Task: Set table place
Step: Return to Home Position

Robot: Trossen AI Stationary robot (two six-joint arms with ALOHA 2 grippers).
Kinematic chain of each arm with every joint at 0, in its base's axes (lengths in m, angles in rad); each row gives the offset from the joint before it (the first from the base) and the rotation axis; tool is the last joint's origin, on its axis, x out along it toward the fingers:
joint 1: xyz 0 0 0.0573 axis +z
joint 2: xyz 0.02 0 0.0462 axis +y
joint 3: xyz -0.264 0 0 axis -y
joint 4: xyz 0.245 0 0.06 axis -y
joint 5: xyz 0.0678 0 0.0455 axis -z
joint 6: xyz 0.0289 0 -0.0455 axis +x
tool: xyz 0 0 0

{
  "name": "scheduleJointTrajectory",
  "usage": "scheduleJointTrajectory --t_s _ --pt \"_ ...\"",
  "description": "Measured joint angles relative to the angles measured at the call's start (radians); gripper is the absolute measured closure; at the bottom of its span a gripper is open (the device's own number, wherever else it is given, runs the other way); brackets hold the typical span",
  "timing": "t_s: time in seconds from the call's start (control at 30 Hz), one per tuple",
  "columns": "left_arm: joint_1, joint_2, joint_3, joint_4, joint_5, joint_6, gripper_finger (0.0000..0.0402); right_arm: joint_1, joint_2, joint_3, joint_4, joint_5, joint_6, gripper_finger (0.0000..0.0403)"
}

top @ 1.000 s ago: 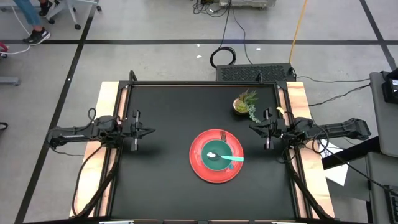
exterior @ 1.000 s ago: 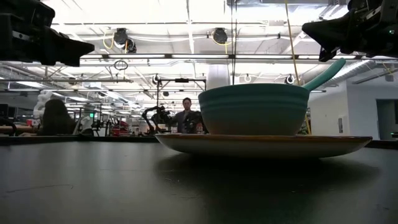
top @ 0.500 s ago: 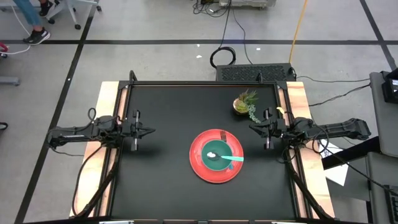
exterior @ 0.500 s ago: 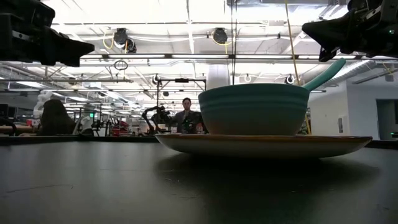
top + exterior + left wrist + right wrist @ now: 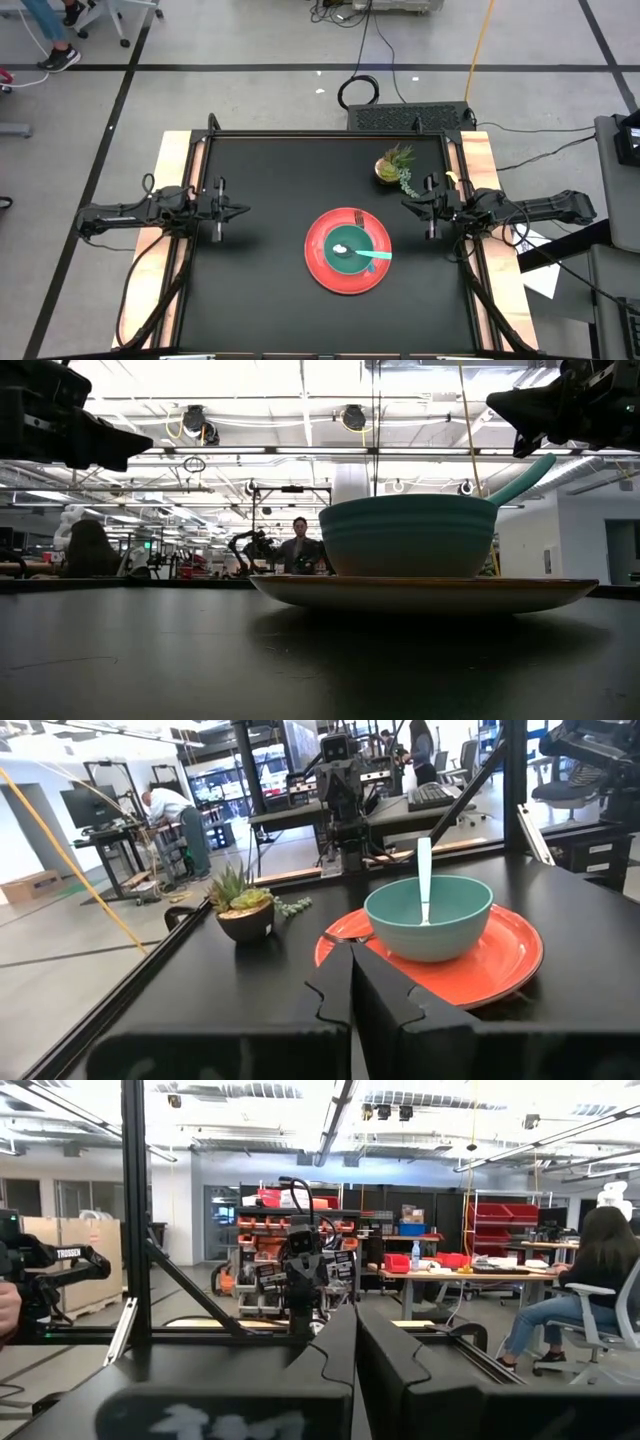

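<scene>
**High view.** The table bears the place setting a little right of its centre. A red plate carries a teal bowl at its middle. The spoon lies in the bowl, with its teal handle pointing over the rim toward the right arm. The fork lies on the plate beside the bowl, on the far side. A plant stands apart from the plate, near the far right corner.

The left gripper hangs above the left part of the table, well apart from the plate, with its fingers pressed together and holding nothing. The right gripper hangs near the right edge, just beside the plate but not touching it. Its fingers are likewise pressed together and empty. The two grippers point toward each other.

**Low view.** The bowl sits upright on the plate, and the spoon handle leans out over the rim. Both grippers are clear above the tabletop. A person shows in the room behind.

**Wrist views.** Each arm's fingers meet at the middle, with only a thin seam between them.
</scene>
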Motion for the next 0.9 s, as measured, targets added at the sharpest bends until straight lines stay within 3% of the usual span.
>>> scheduleJointTrajectory --t_s 0.43,0.9 --pt "0.0 0.0 0.0 0.014 -0.023 -0.004 0.0399 0.001 0.0 0.0 -0.037 0.0 0.006 0.0403" --pt "0.0 0.0 0.0 0.013 -0.038 -0.002 0.0376 0.001 0.001 0.0 -0.045 0.0 0.004 0.0403"
